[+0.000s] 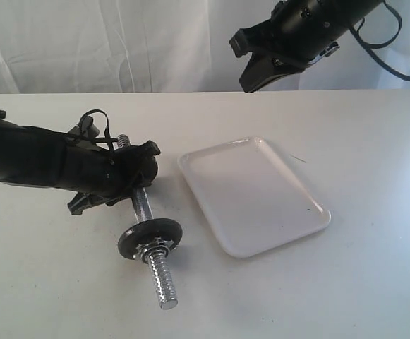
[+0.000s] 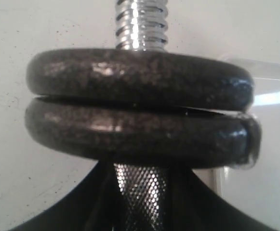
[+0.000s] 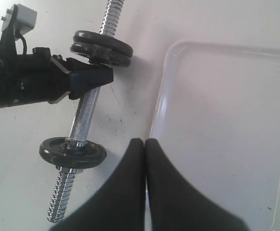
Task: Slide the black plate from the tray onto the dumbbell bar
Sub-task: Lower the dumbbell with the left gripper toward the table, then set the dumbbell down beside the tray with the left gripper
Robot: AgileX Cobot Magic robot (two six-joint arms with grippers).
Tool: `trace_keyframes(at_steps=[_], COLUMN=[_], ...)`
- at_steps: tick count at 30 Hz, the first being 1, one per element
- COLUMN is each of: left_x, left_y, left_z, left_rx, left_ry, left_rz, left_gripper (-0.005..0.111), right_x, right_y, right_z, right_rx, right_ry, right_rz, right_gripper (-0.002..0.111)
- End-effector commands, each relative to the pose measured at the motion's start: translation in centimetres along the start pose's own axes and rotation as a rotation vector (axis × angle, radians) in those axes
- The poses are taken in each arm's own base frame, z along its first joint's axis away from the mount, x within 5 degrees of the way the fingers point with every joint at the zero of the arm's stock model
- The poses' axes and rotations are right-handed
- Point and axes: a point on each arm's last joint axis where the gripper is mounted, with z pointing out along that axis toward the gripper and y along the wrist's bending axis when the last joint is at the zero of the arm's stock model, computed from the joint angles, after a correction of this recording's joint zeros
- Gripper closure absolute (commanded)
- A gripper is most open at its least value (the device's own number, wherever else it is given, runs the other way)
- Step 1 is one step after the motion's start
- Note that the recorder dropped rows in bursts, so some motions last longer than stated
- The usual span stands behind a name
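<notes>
Start at the left claw (image 1: 141, 169): its jaws are part-closed around the knurled middle of the dumbbell bar (image 2: 139, 185), clamping it. That looks like a steadying grip, there to stop the rod rolling on the desk (image 1: 49, 296) while weights go on.

Just ahead of the claw, two black discs sit stacked face to face on the rod, with only a thin seam between them. The inner disc (image 2: 140, 134) is nearly against the claw's tips. The outer one (image 2: 140, 77) I take to be the black plate, because that end has no nut on it in these views. I can't tell the two apart by looks, though. Beyond them the bare threaded end (image 2: 140, 21) pokes out.

Behind the claw, at the opposite end, a single disc (image 1: 130, 240) is held in place by a chrome collar nut (image 1: 155, 247).

The tray (image 1: 254, 194) lies beside the bar on the right claw's side, and nothing is in it. Judging by that, the slide-on is done.

Farthest off, the right claw (image 3: 145, 144) hangs high over the tray's edge with its jaws pressed together, holding nothing and well clear of the bar.
</notes>
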Motion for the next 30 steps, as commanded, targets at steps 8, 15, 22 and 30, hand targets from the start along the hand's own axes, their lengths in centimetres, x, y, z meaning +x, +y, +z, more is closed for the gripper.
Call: trace_keyframes(at_steps=[8,15,22,30], left_x=[-0.21,-0.03,0.00,0.09], left_y=[-2.53,-2.74,-2.88,-2.99], left_z=[-1.34,-1.38,-1.48,-1.51], left_rx=[0.143,0.166,0.183,0.193], left_ry=[0.039,0.059,0.073,0.086], left_rz=[-0.055,-0.054,-0.073,-0.094], left_gripper=[0.107,0.106,0.080,0.070], right_x=[0.15,0.15,0.25,0.25], right_y=[0.06,0.06,0.10,0.10], right_z=[-0.65,-0.65,-0.65,-0.65], right_rx=[0.001,0.001,-0.003,-0.003], right_ry=[0.003,0.003,0.013,0.013], right_rz=[0.004,0.004,0.004,0.004], right_gripper=[0.108,0.108,0.108,0.108])
